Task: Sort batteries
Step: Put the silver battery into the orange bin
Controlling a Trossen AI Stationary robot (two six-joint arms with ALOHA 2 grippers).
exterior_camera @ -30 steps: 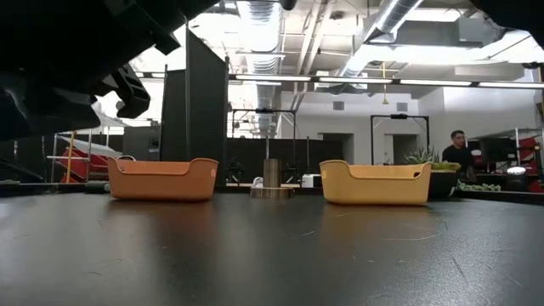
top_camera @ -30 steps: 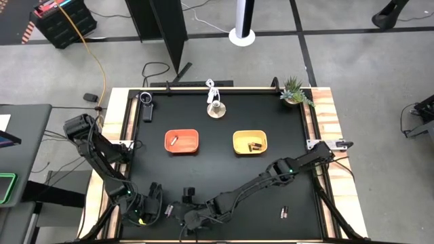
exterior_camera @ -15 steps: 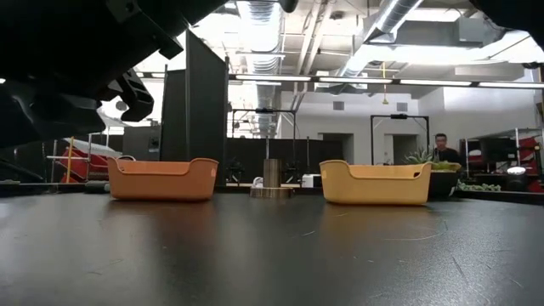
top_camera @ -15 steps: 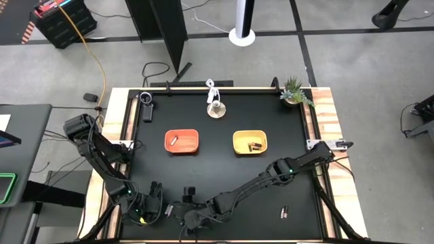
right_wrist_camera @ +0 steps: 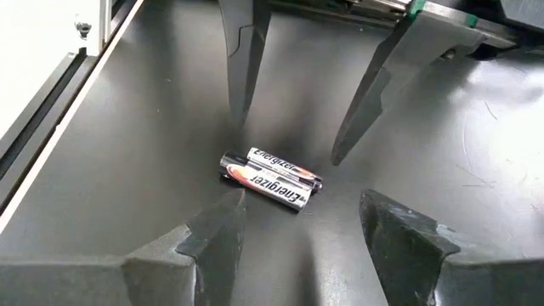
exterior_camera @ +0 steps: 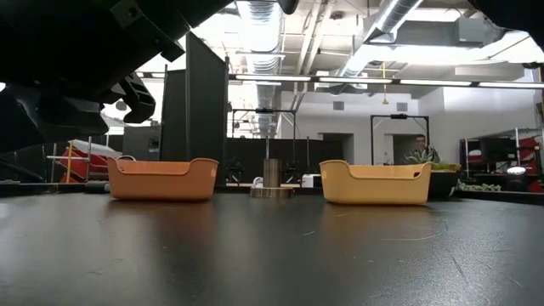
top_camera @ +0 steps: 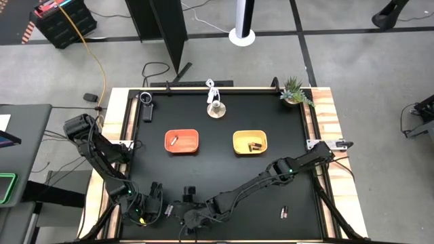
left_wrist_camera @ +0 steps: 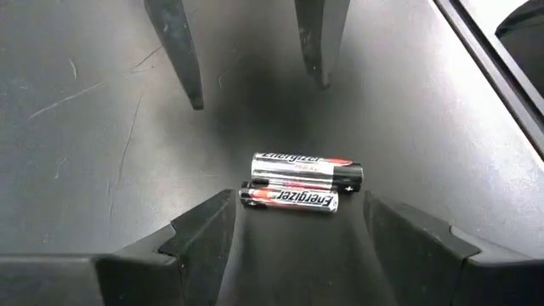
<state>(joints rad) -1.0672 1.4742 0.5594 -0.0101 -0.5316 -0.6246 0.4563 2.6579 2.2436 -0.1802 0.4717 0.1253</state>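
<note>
Two silvery-white batteries lie side by side, touching, on the black table near its near edge. My left gripper is open, its fingers standing on either side of the pair without touching. My right gripper is also open and faces the same pair from the opposite side. The orange tray holds one silvery battery. The yellow tray holds dark batteries. Two more batteries lie side by side on the table toward the near right.
A round metal-and-wood object with a white cable stands at the far edge, a small plant at the far right corner, and a dark device at the far left. The table's raised rim runs close beside the grippers.
In the low view the dark gripper body at upper left has sunk a little toward the table. The batteries have not moved. A person far behind the table has walked toward the left.
</note>
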